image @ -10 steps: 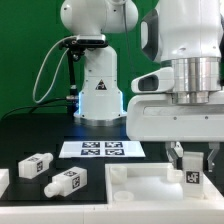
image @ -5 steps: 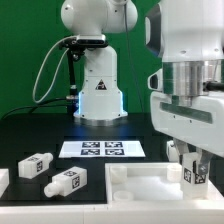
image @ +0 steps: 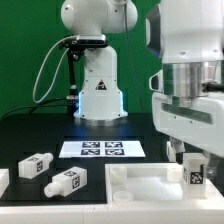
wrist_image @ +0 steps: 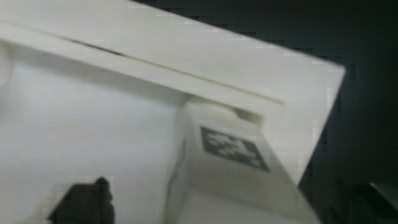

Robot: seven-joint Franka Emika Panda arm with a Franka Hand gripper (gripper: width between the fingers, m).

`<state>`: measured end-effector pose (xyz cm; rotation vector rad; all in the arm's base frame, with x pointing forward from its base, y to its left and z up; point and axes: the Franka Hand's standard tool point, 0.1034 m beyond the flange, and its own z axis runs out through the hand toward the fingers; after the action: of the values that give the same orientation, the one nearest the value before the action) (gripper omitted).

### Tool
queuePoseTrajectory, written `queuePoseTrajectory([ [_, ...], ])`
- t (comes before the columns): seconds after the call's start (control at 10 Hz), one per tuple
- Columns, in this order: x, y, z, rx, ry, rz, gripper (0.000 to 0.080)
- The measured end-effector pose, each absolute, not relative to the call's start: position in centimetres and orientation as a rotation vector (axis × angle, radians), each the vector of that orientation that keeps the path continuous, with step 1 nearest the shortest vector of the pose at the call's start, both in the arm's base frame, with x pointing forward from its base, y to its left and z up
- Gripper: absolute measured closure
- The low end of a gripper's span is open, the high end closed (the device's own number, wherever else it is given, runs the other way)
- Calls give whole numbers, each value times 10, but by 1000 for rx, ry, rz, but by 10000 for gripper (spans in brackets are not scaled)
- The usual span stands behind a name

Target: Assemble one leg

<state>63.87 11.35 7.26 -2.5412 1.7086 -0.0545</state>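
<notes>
Over the square part (image: 140,186), the gripper (image: 196,160) releases a leg (image: 195,171); two lie apart.

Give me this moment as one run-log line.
gripper: releasing leg | leg: upright over tabletop corner | loose legs: on table | marker board: untouched

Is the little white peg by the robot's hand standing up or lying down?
Standing up. The leg stands tall at the corner of the square white part, its tag facing the camera, under the gripper.
</notes>
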Motion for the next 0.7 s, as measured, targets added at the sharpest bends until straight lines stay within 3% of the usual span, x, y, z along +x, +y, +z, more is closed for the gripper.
queuePoseTrajectory([
  [0.2,638,118,72,-2823,1196,-100,160],
  [0.6,637,117,69,-2975,790,-119,151],
  [0.7,638,113,69,-3073,437,-143,151],
])
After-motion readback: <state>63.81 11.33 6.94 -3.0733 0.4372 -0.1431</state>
